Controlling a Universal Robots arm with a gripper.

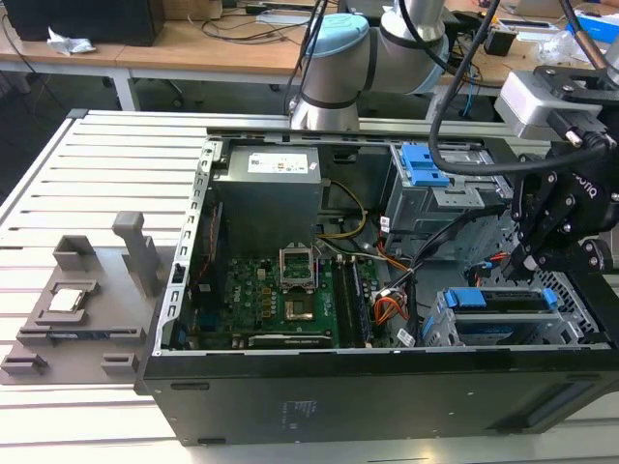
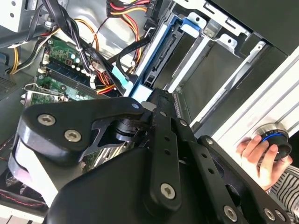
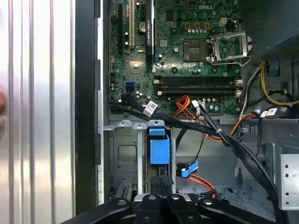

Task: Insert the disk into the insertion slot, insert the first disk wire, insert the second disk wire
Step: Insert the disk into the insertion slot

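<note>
Flat silver hard drive in a bright blue plastic carrier (image 3: 159, 150) sits edge-on inside a bay of the low grey perforated metal drive cage (image 3: 122, 156). In the exterior view the drive's blue carrier (image 1: 466, 298) shows in the cage's upper bay. Black tool (image 3: 161, 181) is just beside the cage, in line with the drive's edge. It looks clenched with nothing gripped; whether it touches the carrier can't be told. Black cable bundle (image 3: 219, 135) with orange and red wires runs across just past the cage, between it and the green motherboard (image 3: 187, 56). Small blue flat cable (image 3: 189, 169) lies just beside the cage, apart from the drive. Taller grey cage with a blue plastic piece (image 1: 426, 179) stands near the cage, inside the same open black computer case (image 1: 290, 406) on the white slatted tabletop (image 1: 97, 193). In the second wrist view a person's hand (image 2: 257, 156) rests on a round blue-and-black knob (image 2: 274, 139), well apart from the cage, outside the case wall.
</note>
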